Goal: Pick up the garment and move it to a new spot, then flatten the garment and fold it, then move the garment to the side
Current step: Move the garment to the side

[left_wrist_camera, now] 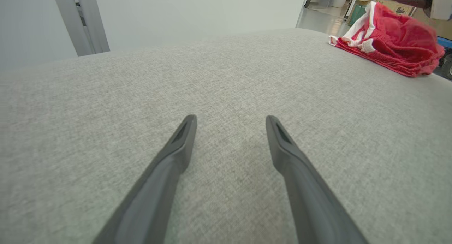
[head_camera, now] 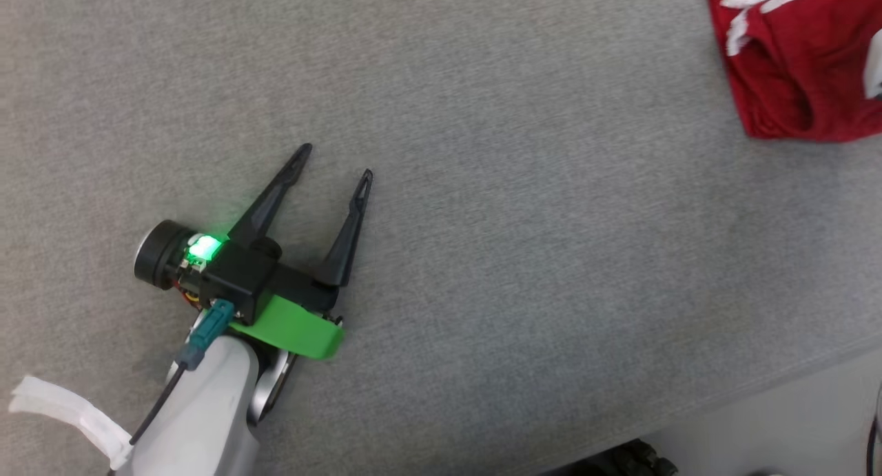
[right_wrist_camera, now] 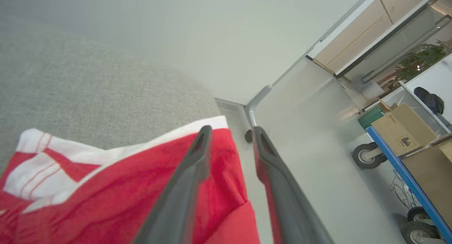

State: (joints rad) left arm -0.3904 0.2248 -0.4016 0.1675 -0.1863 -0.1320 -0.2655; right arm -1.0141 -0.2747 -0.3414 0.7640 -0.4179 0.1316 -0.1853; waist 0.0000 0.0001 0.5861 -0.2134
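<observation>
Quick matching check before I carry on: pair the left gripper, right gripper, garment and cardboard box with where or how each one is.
1 left gripper
2 right gripper
3 garment
4 cardboard box

A red, white trim
B on the blue cart
C over bare grey surface, wide open
D above the garment's edge

Pairs: 1-C, 2-D, 3-A, 4-B

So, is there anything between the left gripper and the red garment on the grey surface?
Nothing visible. From the left gripper, open and low over the grey surface, only bare fabric stretches to the red garment, which lies crumpled near the right edge.
</observation>
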